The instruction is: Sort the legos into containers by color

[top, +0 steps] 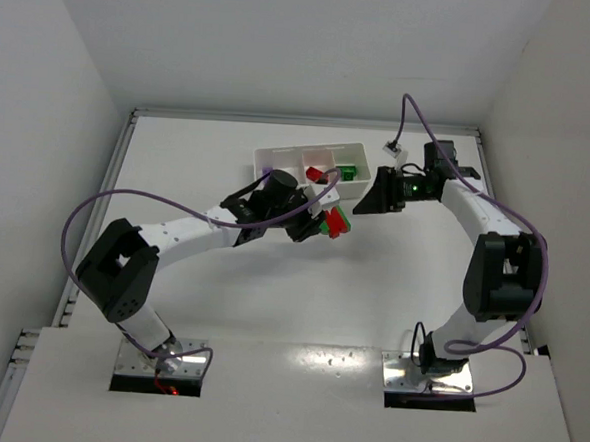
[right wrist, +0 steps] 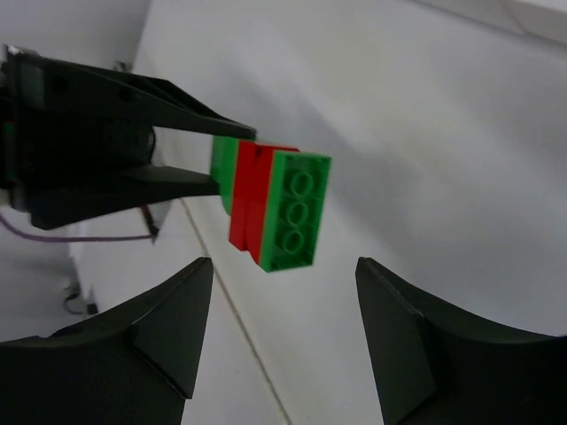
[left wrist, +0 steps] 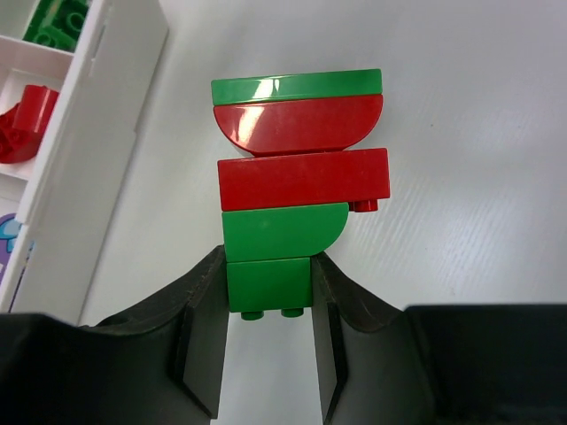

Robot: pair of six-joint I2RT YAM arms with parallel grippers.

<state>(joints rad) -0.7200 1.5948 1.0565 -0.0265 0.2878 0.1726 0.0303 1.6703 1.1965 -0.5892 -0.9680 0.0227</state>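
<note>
My left gripper point(top: 315, 225) is shut on the green bottom brick of a green and red lego stack point(left wrist: 299, 181), held above the table just in front of the white tray point(top: 278, 163). The stack also shows in the top view point(top: 335, 222) and in the right wrist view point(right wrist: 270, 208). My right gripper point(top: 368, 200) is open and empty, pointed at the stack's far end from the right, a short way off. The tray holds a red lego point(top: 314, 172) in its middle compartment and a green lego point(top: 347, 171) in its right one. In the left wrist view, something blue/purple point(left wrist: 7, 243) shows at the tray's edge.
The tray's white wall point(left wrist: 97, 133) stands close on the left of the held stack. White enclosure walls point(top: 41, 115) ring the table. Purple cables point(top: 85, 218) loop off both arms.
</note>
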